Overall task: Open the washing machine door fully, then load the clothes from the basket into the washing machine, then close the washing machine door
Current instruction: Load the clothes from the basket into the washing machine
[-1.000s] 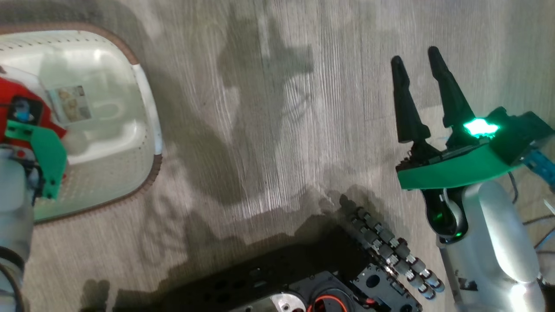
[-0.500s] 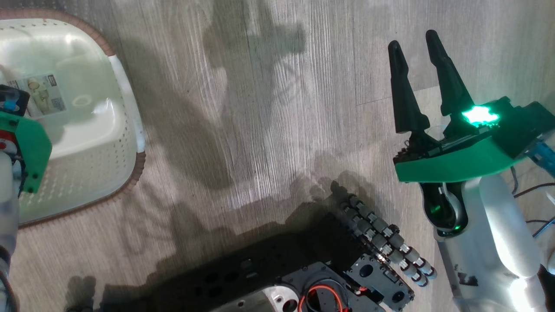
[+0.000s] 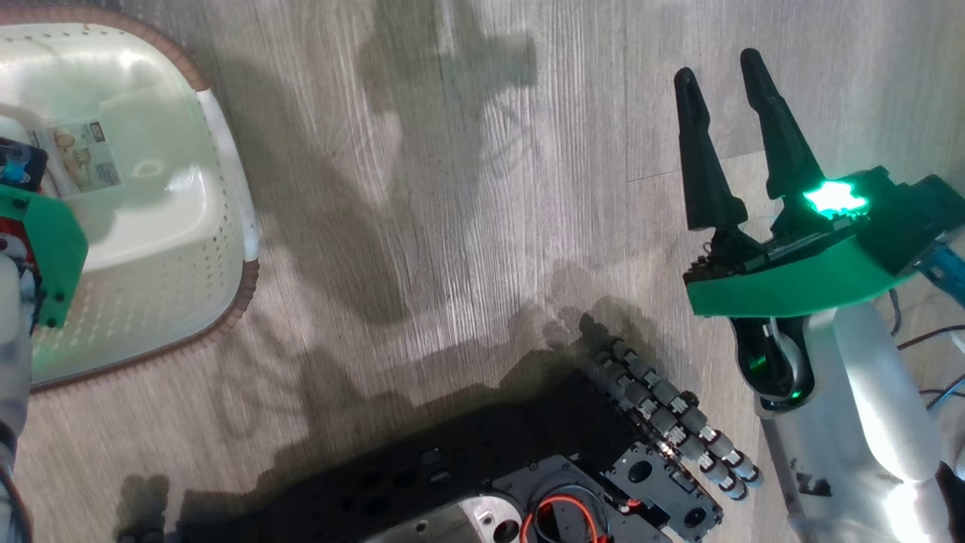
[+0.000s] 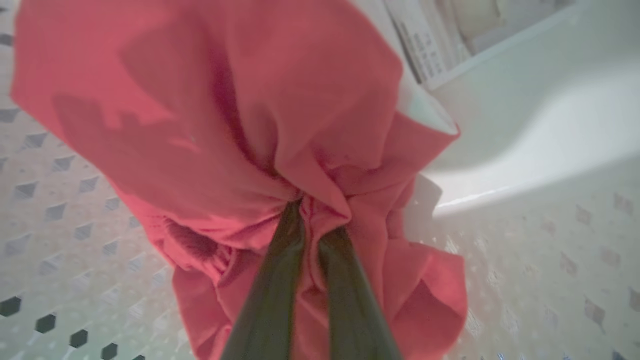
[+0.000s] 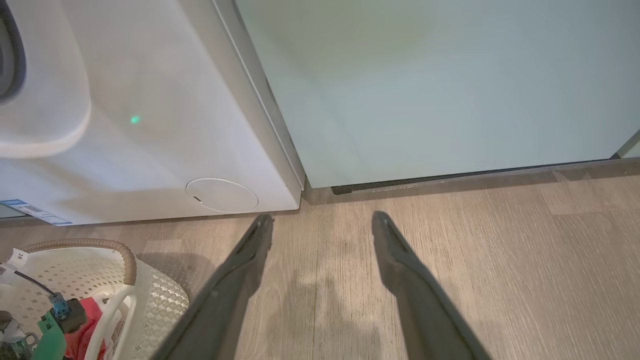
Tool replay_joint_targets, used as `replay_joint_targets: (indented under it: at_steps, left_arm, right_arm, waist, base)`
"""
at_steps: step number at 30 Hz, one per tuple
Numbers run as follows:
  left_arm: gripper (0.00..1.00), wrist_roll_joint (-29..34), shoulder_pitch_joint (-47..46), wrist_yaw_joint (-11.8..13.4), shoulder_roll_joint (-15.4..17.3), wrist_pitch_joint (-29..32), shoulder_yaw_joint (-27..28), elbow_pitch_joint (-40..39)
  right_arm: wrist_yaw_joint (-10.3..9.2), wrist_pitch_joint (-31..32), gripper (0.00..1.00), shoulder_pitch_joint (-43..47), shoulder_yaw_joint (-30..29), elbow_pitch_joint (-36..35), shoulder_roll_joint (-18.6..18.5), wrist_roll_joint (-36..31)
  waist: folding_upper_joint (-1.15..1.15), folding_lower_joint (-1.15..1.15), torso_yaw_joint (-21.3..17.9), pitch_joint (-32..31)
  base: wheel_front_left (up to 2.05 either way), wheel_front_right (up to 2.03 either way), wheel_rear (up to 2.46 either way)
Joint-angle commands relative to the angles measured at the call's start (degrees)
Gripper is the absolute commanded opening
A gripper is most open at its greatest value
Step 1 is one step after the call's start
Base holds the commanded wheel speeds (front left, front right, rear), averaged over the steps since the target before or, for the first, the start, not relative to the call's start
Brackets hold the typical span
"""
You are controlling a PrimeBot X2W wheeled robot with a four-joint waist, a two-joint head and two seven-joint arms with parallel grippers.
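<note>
My left gripper point(image 4: 306, 212) is shut on the clothes point(image 4: 225, 110), a bunch of bright red fabric with a white part, lying inside the cream perforated basket point(image 4: 550, 240). In the head view the basket point(image 3: 226, 196) lies at the upper left with its sticker point(image 3: 79, 154) showing on the floor, and a sliver of red cloth point(image 3: 9, 243) peeks past my left wrist. My right gripper point(image 3: 716, 75) hovers open over the wooden floor, fingers empty. Ahead of it stands the white washing machine point(image 5: 150, 100) with its round flap point(image 5: 222, 195). The door is only partly in view.
A pale teal cabinet point(image 5: 425, 85) stands right of the washing machine. A dark mechanical device with jointed fingers lies at the bottom of the head view. Cables point(image 3: 935, 332) trail at the right edge. The basket point(image 5: 155, 300) sits left of my right gripper point(image 5: 322, 220).
The head camera has shifted, so the basket sits further left in the picture. Less red cloth shows beside my left wrist than before. The right gripper has stayed open and still.
</note>
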Motion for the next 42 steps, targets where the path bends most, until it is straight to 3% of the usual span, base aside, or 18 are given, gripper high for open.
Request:
replay_joint_targets:
  at_steps: [1,9,18,33,42]
  left_arm:
    - [0.0,-0.7,1.2,0.8,2.2,-0.5,0.8,-0.1]
    - [0.0,-2.4,2.9,0.7,2.3,-2.7,1.1,-0.1]
    - [0.0,-4.5,5.9,0.1,-0.1,-7.2,1.2,-0.1]
    - [0.0,-10.2,13.2,0.1,-5.2,-25.7,3.7,-0.3]
    - [0.0,-12.9,17.0,0.3,-8.8,-30.0,5.0,-6.5]
  right_arm:
    - [0.0,-0.5,1.0,1.6,0.8,-1.4,-0.1,0.1]
    - [0.0,-0.5,1.0,0.9,0.3,-0.4,-0.1,0.4]
    - [0.0,-0.5,1.0,1.6,-0.5,1.3,-0.1,-0.3]
    - [0.0,-0.5,1.0,5.0,-1.5,4.7,-0.1,-2.8]
    - [0.0,-0.5,1.0,7.7,-2.9,5.9,-0.1,-4.9]
  waist:
    - [0.0,0.0,-0.3,-0.3]
    - [0.0,0.0,-0.2,-5.1]
    - [0.0,0.0,1.4,-13.9]
    - [0.0,0.0,5.2,-30.6]
    - [0.0,0.0,8.5,-40.1]
  base:
    - [0.0,0.0,0.0]
    - [0.0,0.0,0.0]
    - [0.0,0.0,0.0]
    - [0.0,0.0,0.0]
    - [0.0,0.0,0.0]
